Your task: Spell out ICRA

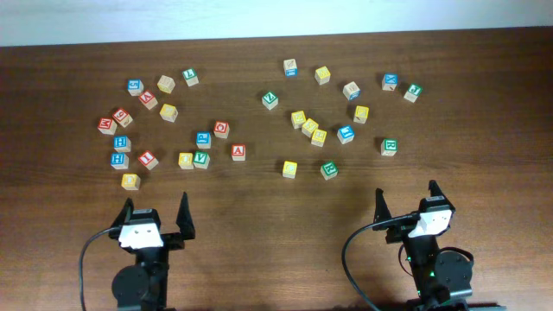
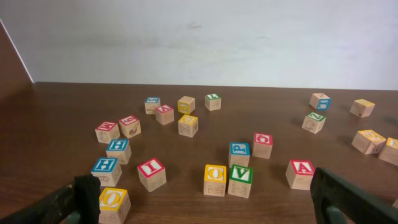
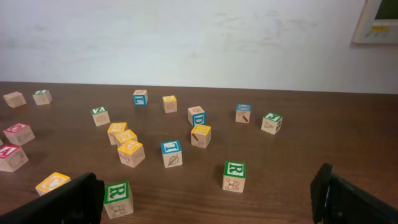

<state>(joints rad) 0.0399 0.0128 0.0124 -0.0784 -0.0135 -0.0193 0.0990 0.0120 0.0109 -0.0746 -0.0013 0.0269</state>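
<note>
- Left gripper (image 1: pixel 156 204) and right gripper (image 1: pixel 404 192) both spread wide, empty, at the near edge
- Red-faced wooden "I" cube (image 2: pixel 152 173) sits near left, among close neighbours
- Risk: a wide grasp nudging the blue-faced "H" cube (image 2: pixel 104 171) beside it

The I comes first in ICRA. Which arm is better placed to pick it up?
Left. The red I cube lies just ahead of the open left pincer and shows close in the left wrist view. The right pincer, also open, sits well off to the other side.
</note>
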